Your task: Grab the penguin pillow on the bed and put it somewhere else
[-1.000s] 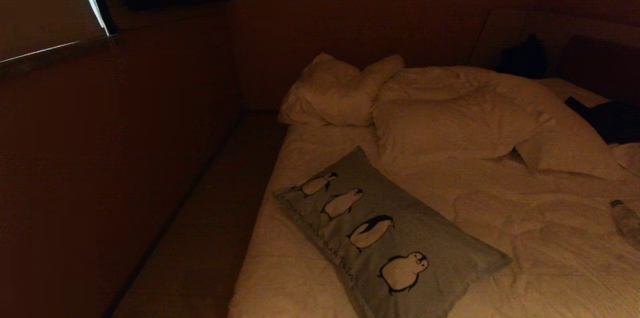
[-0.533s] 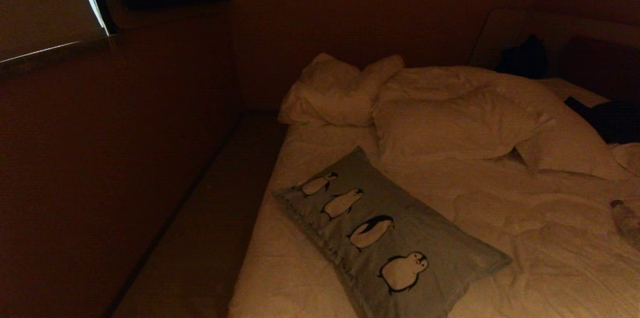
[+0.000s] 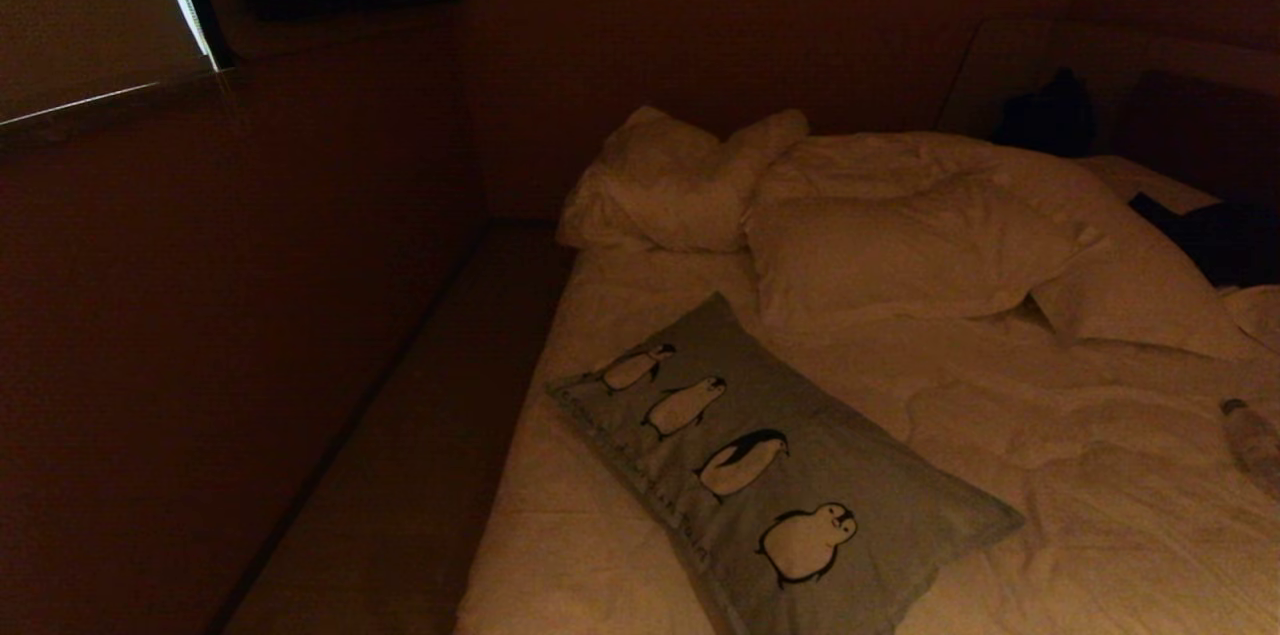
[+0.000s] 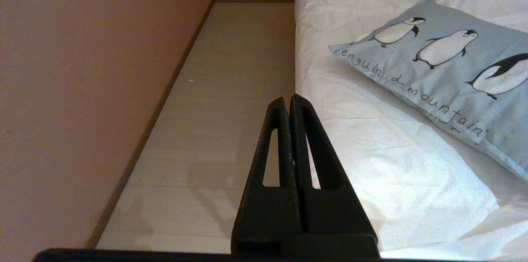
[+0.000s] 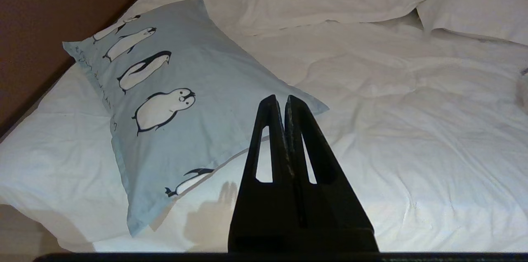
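Both grippers hang short of the penguin pillow [image 3: 770, 475], pressed together.

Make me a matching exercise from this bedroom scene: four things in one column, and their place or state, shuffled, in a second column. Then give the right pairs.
Things
1. penguin pillow
2. plain white pillows
3. left gripper
4. right gripper

Places or states
A. shut, over the bed, pointing at the light blue pillow's corner
B. piled at the far end of the bed
C. lying flat near the bed's left edge
D. shut, over the floor strip between the wall and the bed

Pairs: 1-C, 2-B, 3-D, 4-A
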Motion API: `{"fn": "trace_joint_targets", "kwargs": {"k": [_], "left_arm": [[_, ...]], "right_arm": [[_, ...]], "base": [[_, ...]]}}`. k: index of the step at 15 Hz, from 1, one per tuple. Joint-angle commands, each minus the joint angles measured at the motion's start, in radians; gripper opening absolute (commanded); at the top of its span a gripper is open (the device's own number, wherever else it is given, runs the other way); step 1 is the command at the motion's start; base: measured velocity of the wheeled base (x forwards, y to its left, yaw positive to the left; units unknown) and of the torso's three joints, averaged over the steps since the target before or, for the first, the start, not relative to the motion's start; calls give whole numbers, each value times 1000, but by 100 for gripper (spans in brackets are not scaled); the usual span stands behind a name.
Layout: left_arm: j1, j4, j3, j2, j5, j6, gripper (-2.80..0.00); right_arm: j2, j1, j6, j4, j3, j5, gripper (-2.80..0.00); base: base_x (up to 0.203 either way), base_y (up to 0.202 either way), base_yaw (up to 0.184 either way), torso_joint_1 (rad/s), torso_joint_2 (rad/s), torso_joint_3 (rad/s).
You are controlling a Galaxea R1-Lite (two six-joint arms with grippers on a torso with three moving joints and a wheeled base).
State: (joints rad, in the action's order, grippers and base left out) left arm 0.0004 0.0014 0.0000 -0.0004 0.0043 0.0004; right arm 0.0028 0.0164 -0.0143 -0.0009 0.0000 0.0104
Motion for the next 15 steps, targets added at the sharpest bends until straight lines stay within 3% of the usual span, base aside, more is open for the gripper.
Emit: {"fn": "trace_joint_targets", "kwargs": {"k": [1, 15], "left_arm": [[1, 0, 0, 0, 0, 0, -280], [1, 0, 0, 0, 0, 0, -280]], "right_arm": [[-1, 0, 0, -1, 1, 0, -280], [0, 0, 12, -2, 0, -3, -280]], "base": [[0, 0, 0, 0, 0, 0], [0, 0, 0, 0, 0, 0]]}}
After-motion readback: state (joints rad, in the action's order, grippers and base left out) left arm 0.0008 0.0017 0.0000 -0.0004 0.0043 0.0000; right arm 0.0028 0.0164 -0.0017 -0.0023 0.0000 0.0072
